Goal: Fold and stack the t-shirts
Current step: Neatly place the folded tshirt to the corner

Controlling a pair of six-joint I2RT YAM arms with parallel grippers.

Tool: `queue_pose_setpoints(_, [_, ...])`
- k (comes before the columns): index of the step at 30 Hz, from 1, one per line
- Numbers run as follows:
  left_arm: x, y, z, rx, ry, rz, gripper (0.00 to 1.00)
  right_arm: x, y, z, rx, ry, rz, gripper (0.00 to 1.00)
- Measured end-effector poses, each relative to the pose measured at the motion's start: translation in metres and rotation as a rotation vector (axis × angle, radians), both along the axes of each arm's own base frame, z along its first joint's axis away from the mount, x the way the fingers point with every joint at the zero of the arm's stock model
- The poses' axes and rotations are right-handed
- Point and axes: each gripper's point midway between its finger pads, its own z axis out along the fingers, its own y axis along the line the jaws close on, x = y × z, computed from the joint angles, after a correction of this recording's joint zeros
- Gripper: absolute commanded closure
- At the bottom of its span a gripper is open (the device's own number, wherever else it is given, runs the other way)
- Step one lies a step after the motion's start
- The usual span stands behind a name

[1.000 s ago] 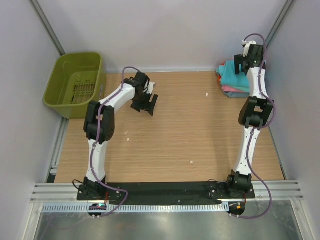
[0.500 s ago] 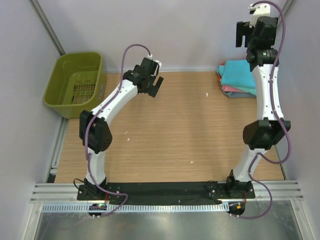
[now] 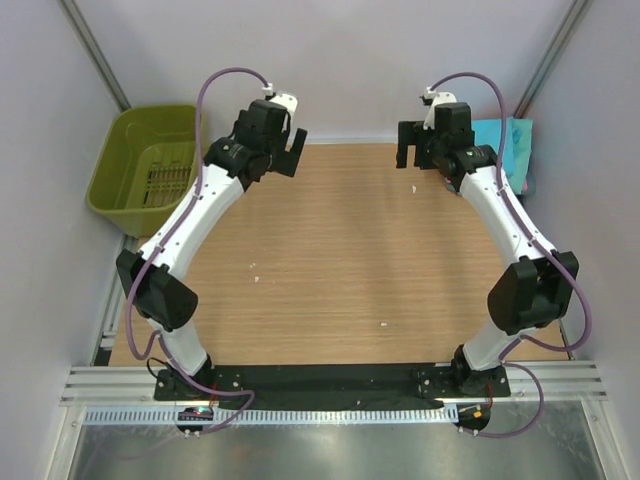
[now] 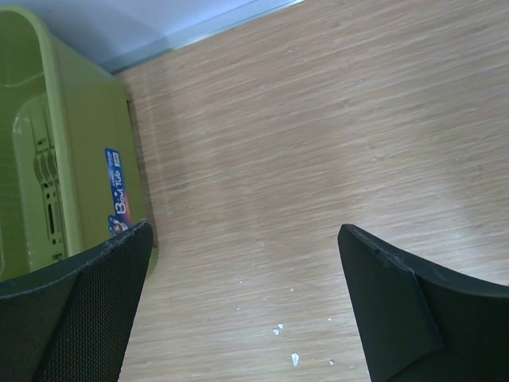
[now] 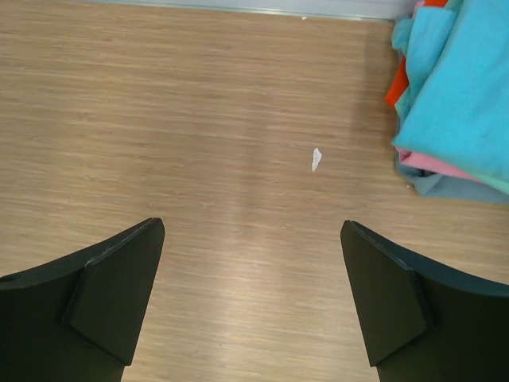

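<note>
Left fingers and right fingers are open, empty; t-shirts stacked at two o'clock: probably finished, arms only park.

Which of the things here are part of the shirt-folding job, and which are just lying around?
Part of the job: the stack of t-shirts in the far right corner, turquoise on top.
Just lying about: the green basket at the far left; small white scraps on the table.
</note>
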Motion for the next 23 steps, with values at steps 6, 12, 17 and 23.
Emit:
queue_pose_setpoints(6, [0.003, 0.016, -0.013, -0.02, 0.031, 0.053, 0.0, -0.015, -0.004, 0.01, 0.016, -0.015, -0.03, 0.0])
queue_pose_setpoints(12, [0.005, 0.019, -0.014, -0.033, 0.036, 0.062, 0.0, -0.03, -0.006, 0.045, 0.031, -0.095, -0.031, 0.0])
queue_pose_setpoints(17, [0.003, 0.019, -0.021, -0.027, 0.051, 0.057, 0.0, -0.038, -0.004, 0.044, 0.027, -0.092, -0.025, 0.0])
queue_pose_setpoints(23, [-0.004, 0.027, -0.026, -0.018, 0.066, 0.062, 0.0, -0.049, -0.005, 0.036, 0.024, -0.073, -0.022, 0.0])
